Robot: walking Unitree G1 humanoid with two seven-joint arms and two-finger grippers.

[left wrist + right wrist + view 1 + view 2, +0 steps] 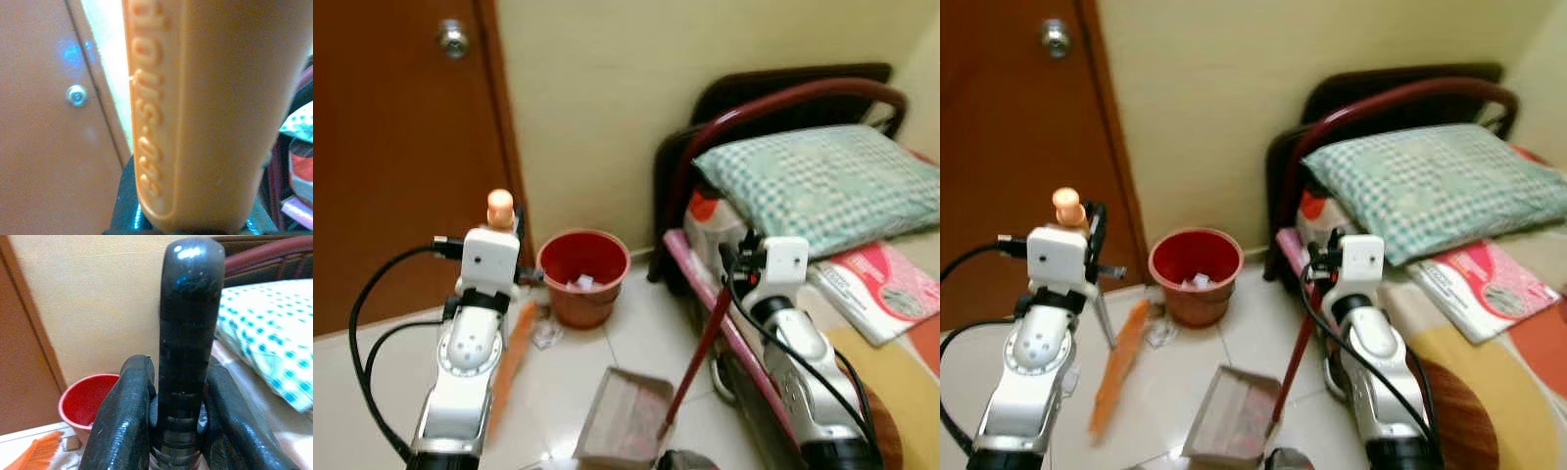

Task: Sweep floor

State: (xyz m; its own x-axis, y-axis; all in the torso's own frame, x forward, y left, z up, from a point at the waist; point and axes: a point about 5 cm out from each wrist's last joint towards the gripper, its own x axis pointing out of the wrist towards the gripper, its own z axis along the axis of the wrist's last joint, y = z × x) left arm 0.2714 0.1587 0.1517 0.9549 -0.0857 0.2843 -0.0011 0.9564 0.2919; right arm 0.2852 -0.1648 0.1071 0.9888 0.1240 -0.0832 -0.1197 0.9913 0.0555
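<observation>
Raised lettering on the orange broom handle (195, 112), too blurred to read.

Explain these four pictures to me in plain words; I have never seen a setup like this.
This is a walking humanoid robot with two silver arms. The two wide pictures come from the two eyes of its head camera, looking down at a bedroom corner. The close-ups come from a camera on each wrist.

The left gripper is shut on an orange broom handle; the orange bristles rest on the tiled floor. The right gripper is shut on the black grip of a red-shafted dustpan standing on the floor.

Beside the brown door stands a red bucket holding some scraps. To the right is a bed with a green checked pillow.
</observation>
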